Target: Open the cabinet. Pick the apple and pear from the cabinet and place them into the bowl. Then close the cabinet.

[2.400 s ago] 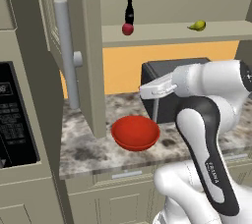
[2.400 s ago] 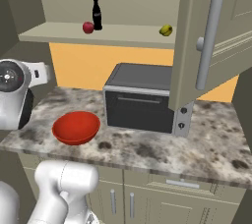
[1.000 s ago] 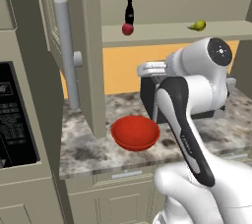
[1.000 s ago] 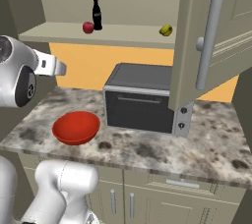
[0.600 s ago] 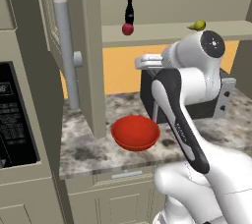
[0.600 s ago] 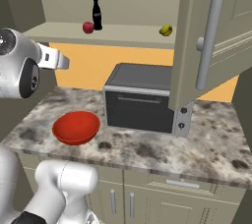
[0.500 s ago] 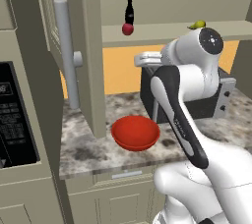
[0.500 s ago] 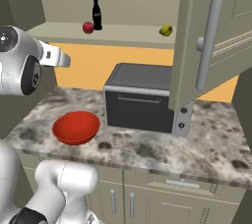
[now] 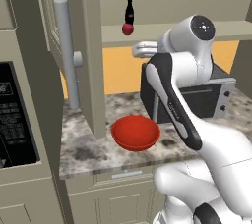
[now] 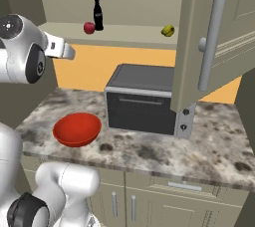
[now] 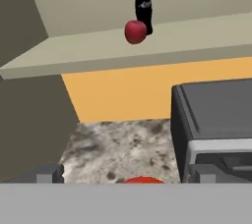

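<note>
The cabinet stands open, its left door (image 9: 88, 46) and right door (image 10: 199, 32) both swung out. On its shelf (image 10: 132, 37) the dark-red apple (image 9: 128, 29) (image 10: 89, 27) (image 11: 136, 31) sits in front of a cola bottle (image 10: 98, 14). The yellow-green pear (image 10: 168, 31) lies farther right on the same shelf. Down on the counter rests the red bowl (image 9: 135, 132) (image 10: 77, 129). My gripper (image 9: 141, 49) (image 10: 65, 50) (image 11: 125, 174) is open and empty. It hovers just under shelf height, short of the apple, above the bowl. In the left base view my arm hides the pear.
A black toaster oven (image 10: 144, 99) (image 9: 206, 95) sits on the speckled counter (image 10: 209, 146) to the right of the bowl. A black microwave panel (image 9: 15, 115) is at the far left. The right door's bar handle (image 10: 211, 47) juts toward me.
My arm has swung upward, lifting the gripper from about oven height to just below the shelf. Fruit, bowl and doors have not moved.
</note>
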### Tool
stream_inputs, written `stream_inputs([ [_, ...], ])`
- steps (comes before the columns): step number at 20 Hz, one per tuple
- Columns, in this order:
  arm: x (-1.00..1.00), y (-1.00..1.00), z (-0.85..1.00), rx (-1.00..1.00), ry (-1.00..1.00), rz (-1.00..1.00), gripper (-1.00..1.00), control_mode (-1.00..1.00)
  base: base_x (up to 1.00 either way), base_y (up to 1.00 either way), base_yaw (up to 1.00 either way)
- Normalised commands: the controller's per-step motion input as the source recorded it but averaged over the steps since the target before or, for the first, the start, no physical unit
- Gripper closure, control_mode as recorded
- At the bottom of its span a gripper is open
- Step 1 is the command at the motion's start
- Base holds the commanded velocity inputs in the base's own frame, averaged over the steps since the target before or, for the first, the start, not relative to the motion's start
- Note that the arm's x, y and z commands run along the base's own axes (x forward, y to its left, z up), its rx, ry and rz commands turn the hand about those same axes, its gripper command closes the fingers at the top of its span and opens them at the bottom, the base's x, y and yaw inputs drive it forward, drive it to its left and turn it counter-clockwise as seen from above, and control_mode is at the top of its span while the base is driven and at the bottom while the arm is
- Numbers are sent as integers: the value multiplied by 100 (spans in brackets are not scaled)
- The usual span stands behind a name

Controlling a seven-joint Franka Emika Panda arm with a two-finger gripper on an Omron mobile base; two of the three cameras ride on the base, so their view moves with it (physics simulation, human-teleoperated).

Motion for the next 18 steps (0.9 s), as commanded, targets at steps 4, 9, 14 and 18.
stream_inputs([
  [4, 24, 0, 5, -2, -3, -6, -100, -100, 0, 0, 0],
  [9, 39, 0, 1, 0, -6, -2, -100, -100, 0, 0, 0],
  [14, 36, 0, 1, 0, -6, 0, -100, -100, 0, 0, 0],
  [18, 29, 0, 13, 0, 0, 0, -100, -100, 0, 0, 0],
])
